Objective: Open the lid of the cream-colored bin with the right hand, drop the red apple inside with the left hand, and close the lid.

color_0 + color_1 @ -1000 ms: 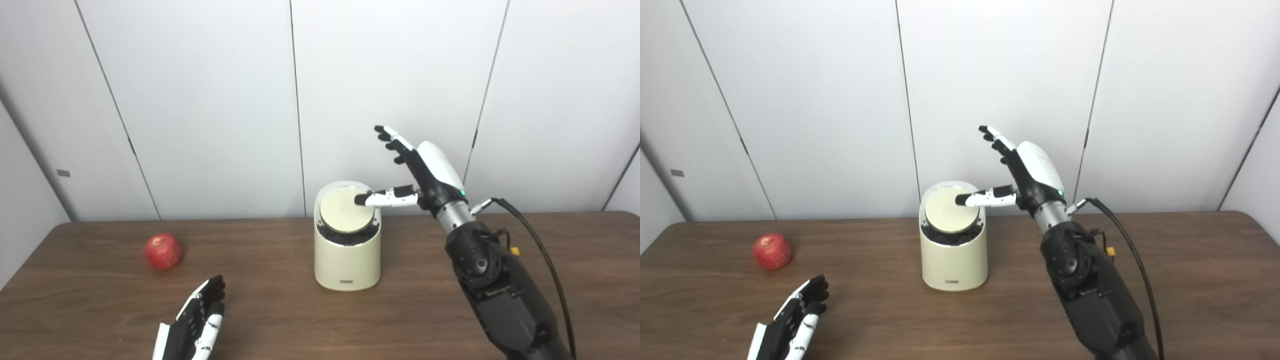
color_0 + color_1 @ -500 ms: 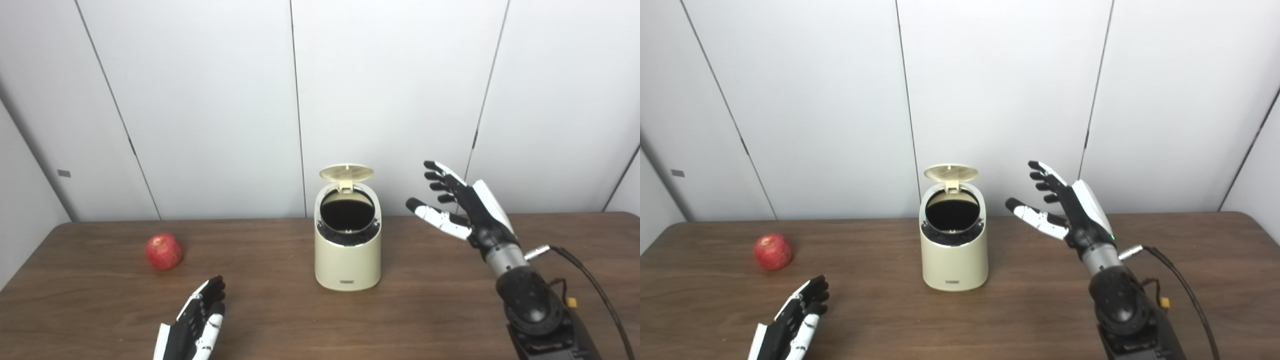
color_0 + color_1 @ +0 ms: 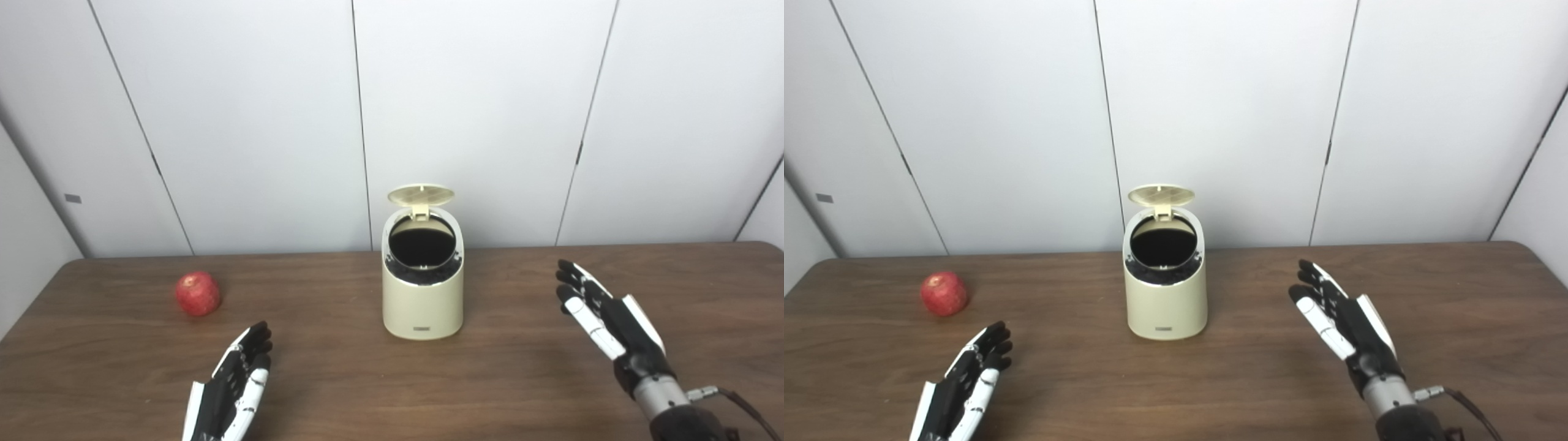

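The cream-colored bin (image 3: 422, 300) stands at the middle of the brown table. Its round lid (image 3: 421, 195) is flipped up at the back and the dark opening shows. The red apple (image 3: 197, 294) lies on the table at the left, apart from everything. My left hand (image 3: 236, 383) is open and empty, low over the table's front, below and right of the apple. My right hand (image 3: 603, 318) is open and empty, low over the table to the right of the bin, well apart from it.
The table (image 3: 520, 380) is dark wood with a rounded far right corner. A white panelled wall (image 3: 478, 110) stands right behind it. A black cable (image 3: 744, 407) runs from my right wrist.
The lid sprang open after my right thumb pressed it. My right hand then drew back from the bin, down and to the right. The camera shifted slightly. My left hand stayed still.
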`<state>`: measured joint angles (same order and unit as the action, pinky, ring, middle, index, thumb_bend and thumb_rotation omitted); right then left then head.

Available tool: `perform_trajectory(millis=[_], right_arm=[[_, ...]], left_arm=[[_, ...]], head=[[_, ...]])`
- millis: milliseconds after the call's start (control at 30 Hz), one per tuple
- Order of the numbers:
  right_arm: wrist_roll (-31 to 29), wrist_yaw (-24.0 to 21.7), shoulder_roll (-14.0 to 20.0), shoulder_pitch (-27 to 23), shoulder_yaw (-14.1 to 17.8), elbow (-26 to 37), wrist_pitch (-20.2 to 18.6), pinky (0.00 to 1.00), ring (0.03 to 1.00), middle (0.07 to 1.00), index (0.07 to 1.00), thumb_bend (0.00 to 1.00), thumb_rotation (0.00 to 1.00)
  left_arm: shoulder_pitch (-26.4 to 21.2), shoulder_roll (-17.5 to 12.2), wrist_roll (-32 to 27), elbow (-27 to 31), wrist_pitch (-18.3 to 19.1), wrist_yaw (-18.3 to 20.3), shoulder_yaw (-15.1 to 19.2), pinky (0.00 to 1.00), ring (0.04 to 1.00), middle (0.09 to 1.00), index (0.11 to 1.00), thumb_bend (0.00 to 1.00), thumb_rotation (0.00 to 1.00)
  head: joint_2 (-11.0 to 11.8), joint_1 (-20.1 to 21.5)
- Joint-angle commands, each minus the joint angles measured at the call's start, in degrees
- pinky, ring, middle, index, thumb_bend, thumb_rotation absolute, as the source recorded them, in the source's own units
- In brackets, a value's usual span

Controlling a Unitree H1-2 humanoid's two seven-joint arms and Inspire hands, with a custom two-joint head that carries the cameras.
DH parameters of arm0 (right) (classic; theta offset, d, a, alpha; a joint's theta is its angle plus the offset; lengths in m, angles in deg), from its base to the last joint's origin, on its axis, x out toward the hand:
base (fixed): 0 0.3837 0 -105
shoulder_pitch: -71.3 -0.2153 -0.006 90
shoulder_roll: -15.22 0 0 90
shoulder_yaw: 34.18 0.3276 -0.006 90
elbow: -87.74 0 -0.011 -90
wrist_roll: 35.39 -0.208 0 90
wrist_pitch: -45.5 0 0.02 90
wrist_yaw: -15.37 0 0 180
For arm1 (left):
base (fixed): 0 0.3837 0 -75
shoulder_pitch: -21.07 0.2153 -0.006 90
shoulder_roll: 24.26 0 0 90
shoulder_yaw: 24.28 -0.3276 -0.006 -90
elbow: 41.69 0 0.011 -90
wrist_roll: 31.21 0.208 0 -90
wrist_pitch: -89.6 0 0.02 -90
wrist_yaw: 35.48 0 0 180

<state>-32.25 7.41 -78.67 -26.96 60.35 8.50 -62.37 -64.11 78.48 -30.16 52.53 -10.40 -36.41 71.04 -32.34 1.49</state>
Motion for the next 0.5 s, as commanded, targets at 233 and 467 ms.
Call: perform_trajectory(millis=[233,467], right_arm=[[-7.11,2.33,-6.45,4.3,1.51,2.63,2.81,0.99,0.991,0.974,0.977,0.51,1.0],[-1.64,4.69,-6.32,6.8,-1.36,-1.05,11.1,1.0,1.0,1.0,0.979,0.51,1.0]], left_arm=[[3.53,0.23,-2.41,-2.61,0.47,0.41,-0.04,0.84,0.852,0.865,0.873,0.44,0.63],[3.86,0.3,-3.36,-2.0,0.69,0.48,-0.07,0.83,0.85,0.86,0.861,0.47,0.61]], head=[[-0.79,0.14],[-1.26,-2.87]])
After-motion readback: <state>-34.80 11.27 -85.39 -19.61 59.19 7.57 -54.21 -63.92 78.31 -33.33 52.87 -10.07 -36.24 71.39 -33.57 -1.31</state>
